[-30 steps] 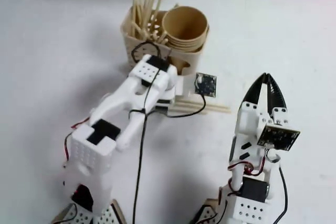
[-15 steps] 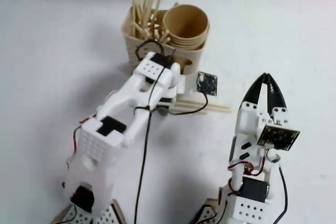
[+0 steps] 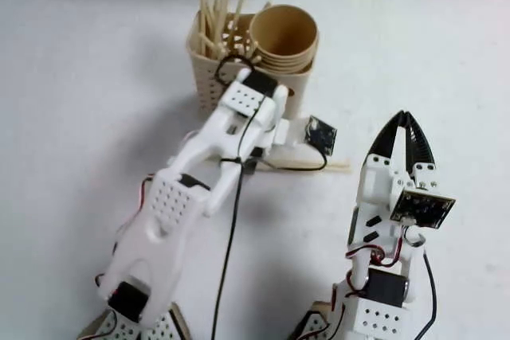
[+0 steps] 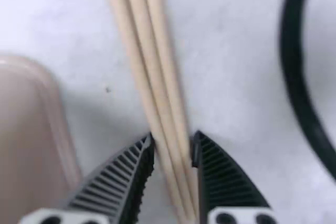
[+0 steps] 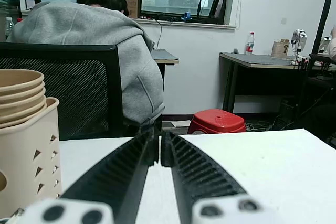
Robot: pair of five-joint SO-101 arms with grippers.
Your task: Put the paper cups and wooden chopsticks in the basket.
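A cream plastic basket (image 3: 209,69) stands at the back of the white table and holds a stack of paper cups (image 3: 283,33) and several upright chopsticks (image 3: 215,9). A few more wooden chopsticks (image 3: 327,166) lie flat on the table just in front of it. In the left wrist view, my left gripper (image 4: 172,148) is down on these chopsticks (image 4: 152,61), its jaws pressed against them on both sides, with the basket wall (image 4: 26,129) close beside. My right gripper (image 3: 406,121) rests shut and empty to the right, pointing at the back edge.
A black cable (image 4: 302,93) runs over the table near the left gripper. The right wrist view shows the basket (image 5: 26,156) and cups (image 5: 18,90) to one side, and a black chair (image 5: 63,87) beyond the table's far edge.
My left arm has stretched forward and to the right, toward the basket, bringing its gripper down over the lying chopsticks. The chopsticks and the right arm have not moved.
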